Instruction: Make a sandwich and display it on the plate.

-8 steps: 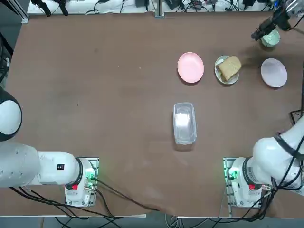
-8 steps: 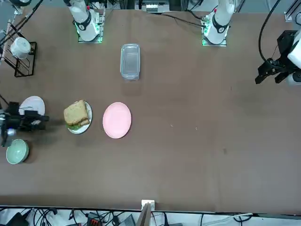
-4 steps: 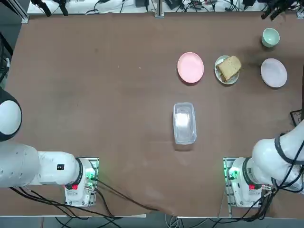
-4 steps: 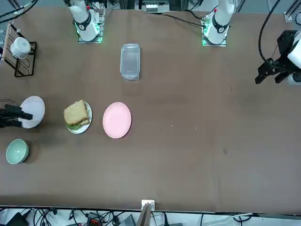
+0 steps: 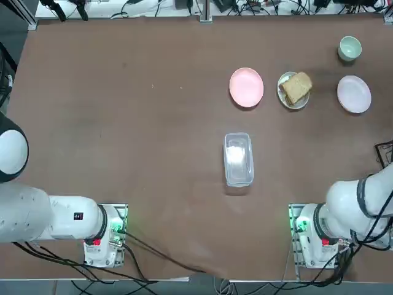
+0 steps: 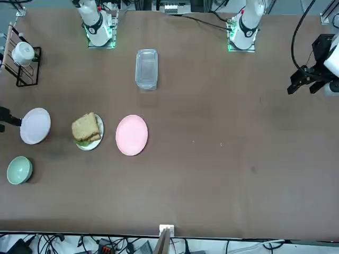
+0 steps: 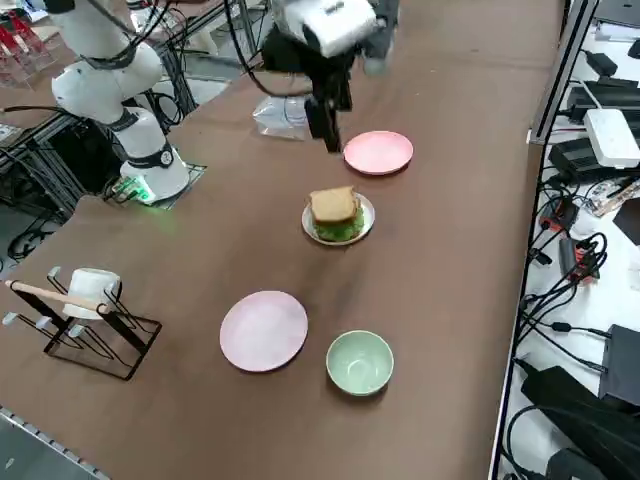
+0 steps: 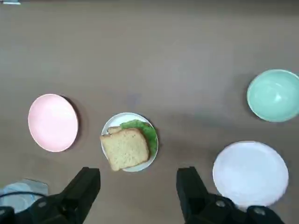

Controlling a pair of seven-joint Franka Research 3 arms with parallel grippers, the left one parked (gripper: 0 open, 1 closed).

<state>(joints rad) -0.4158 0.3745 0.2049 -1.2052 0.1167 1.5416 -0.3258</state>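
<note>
High above the sandwich [image 8: 126, 148] on its plate [image 8: 110, 127], right hand [image 8: 138, 190] wide apart, empty, touching nothing.

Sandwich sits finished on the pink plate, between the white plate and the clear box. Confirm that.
Not quite: the sandwich sits on its own small white plate, not the pink plate, which lies bare beside it. The right wrist view shows this, with the right gripper open above, holding nothing.
</note>
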